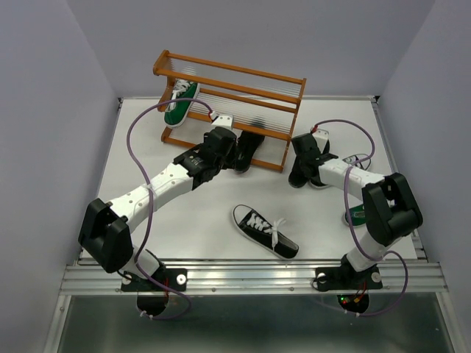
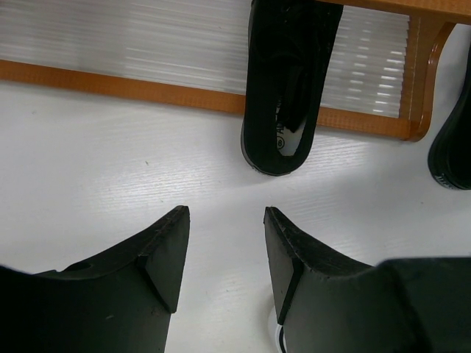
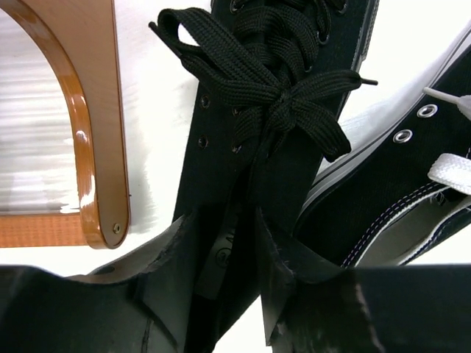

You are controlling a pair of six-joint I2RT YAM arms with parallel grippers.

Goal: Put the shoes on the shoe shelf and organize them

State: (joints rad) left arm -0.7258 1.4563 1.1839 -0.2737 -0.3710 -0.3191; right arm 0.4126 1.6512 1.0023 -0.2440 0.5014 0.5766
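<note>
The shoe shelf [image 1: 229,82] stands at the back. A green sneaker [image 1: 179,103] lies on its left end. An all-black shoe [image 1: 248,148] rests on the lower tier with its heel sticking out over the table [image 2: 285,95]. My left gripper [image 2: 224,220] is open and empty, just in front of that heel. My right gripper [image 3: 227,228] is shut on the second all-black shoe [image 3: 257,132] at its collar, beside the shelf's right end [image 3: 96,147]. A black sneaker with white laces [image 3: 419,169] touches that shoe. Its mate [image 1: 265,230] lies on the table in front.
A green sneaker [image 1: 358,214] shows partly under my right arm near the table's right edge. The second all-black shoe also shows at the right edge of the left wrist view [image 2: 452,147]. Grey walls close in the table on three sides.
</note>
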